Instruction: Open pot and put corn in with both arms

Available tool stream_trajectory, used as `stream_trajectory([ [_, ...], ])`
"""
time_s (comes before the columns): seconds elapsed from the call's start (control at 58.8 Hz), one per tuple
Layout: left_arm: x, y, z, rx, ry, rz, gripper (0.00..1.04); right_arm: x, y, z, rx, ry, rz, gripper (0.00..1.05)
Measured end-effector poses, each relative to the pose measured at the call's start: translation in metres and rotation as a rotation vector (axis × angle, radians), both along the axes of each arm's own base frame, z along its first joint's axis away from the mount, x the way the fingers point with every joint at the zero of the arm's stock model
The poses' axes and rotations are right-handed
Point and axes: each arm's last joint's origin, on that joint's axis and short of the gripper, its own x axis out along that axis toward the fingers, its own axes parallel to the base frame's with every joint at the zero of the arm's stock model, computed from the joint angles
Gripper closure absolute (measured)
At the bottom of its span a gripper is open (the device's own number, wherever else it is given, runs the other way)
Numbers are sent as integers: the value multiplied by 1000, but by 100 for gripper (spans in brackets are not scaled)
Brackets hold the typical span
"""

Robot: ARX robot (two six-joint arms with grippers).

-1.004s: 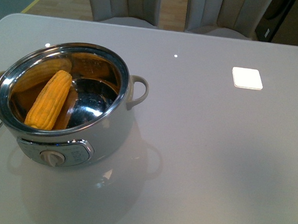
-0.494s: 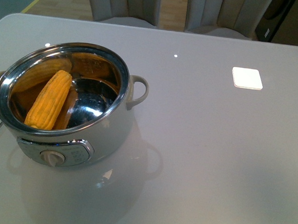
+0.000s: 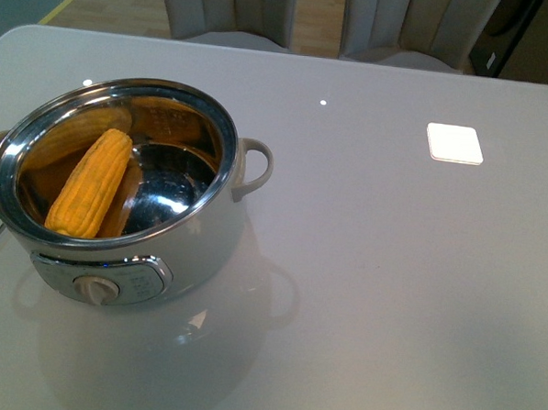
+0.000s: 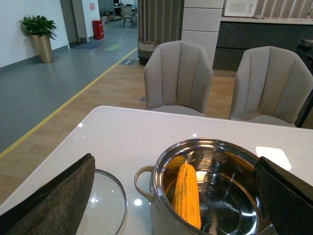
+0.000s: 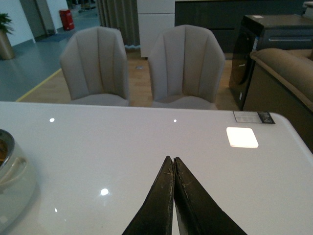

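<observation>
Inside the pot (image 3: 119, 188), at nine o'clock on the table (image 3: 370, 293), the corn (image 3: 89, 183) is lying — lid off; my left gripper (image 4: 171, 196) is gaping empty, my right gripper (image 5: 173, 196) pinching closed — nothing looks left.

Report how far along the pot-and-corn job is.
Done: the pot stands open, its glass lid lies on the table beside it, and the corn leans inside against the steel wall. In hand: nothing; the left gripper is open and empty, the right gripper shut and empty. Left: apparently nothing.
</observation>
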Motion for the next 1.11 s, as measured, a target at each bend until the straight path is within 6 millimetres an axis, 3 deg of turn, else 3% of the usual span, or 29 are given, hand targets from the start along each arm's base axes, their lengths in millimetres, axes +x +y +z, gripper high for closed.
stream_trajectory([
  [0.46, 0, 0, 0, 0, 0, 0, 7, -4, 0, 2, 0, -28, -2, 103],
  [0.97, 0, 0, 0, 0, 0, 0, 7, -4, 0, 2, -1, -28, -2, 8],
  [1.106, 0, 0, 0, 0, 0, 0, 7, -4, 0, 2, -1, -28, -2, 9],
])
